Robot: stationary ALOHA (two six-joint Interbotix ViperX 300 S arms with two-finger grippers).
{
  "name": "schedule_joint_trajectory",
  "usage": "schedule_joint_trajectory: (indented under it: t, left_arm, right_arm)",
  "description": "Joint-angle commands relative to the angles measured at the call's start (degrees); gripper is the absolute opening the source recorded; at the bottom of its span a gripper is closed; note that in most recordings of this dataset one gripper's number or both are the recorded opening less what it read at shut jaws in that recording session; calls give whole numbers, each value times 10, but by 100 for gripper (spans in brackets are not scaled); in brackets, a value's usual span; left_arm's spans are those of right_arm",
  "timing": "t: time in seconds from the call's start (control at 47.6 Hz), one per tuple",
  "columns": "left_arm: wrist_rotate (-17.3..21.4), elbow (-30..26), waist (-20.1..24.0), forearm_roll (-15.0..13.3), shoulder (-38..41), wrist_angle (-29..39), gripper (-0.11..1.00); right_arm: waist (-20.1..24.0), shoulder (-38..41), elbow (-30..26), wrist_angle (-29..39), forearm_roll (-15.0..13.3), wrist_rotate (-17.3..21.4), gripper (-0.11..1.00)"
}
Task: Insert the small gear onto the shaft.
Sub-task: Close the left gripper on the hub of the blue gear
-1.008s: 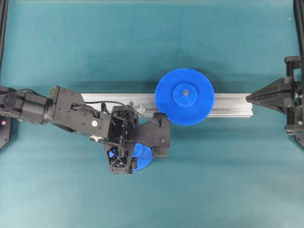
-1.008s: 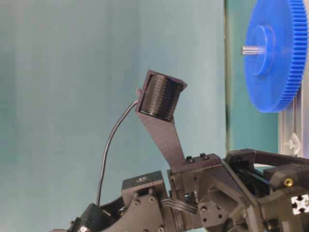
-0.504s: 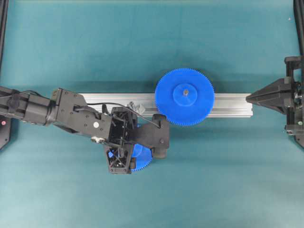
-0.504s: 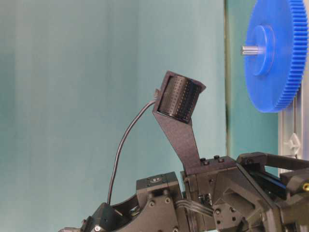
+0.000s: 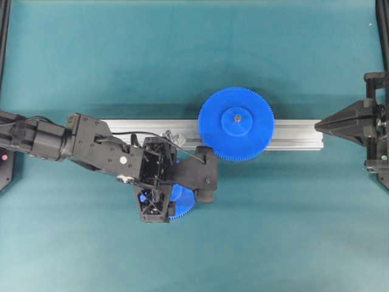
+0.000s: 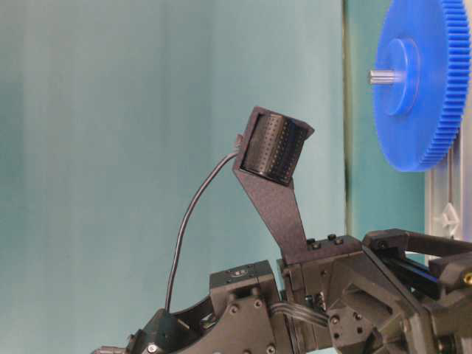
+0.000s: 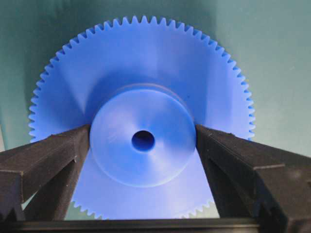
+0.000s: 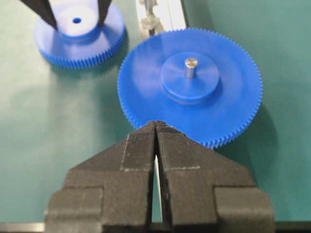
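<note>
1. The desk [image 5: 292, 55] is covered in plain teal, with a silver aluminium rail [image 5: 298, 135] lying across its middle.
2. The large gear [image 5: 236, 124], the wider blue one, sits on that rail with a pin standing up through its hub. It plays no part in the job at hand.
3. The small gear [image 7: 141, 121] lies flat on the teal surface, just on the near side of the rail and mostly hidden under the left arm in the overhead view. Its hub and centre hole face up.
4. The left claw [image 7: 143, 145] is down over it, jaws spread wide, one finger on each side of the raised hub. In the left wrist view the fingers [image 7: 46, 158] look right up against the hub wall, though I cannot tell whether they press on it. The gear looks to be resting on the desk, not lifted.
5. The shaft [image 8: 148, 19] shows only as a small shiny fitting on the rail, left of the large gear, with nothing on it.
6. The right claw [image 8: 155, 128] hangs back at the far right, fingers pressed together and holding nothing.
7. My reading: the reach is done, but closing on the hub, lifting, carrying to the shaft and threading the hole over it are all left. The task is at an early stage.
</note>
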Motion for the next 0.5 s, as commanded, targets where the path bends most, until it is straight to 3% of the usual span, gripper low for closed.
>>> schedule_joint_trajectory:
  t: [0.0,0.294,0.483]
  left_arm:
    - [-2,-5,-3,1,-6,-5,94]
    - [-3,-4,-3,1,-6,-5,94]
    - [-31,0,-3,1,-6,-5,94]
  right_arm:
    - [0,3,-9,-5,0,4,5]
    - [0,3,-9,-5,1,4,5]
    - [0,3,-8,-5,1,4,5]
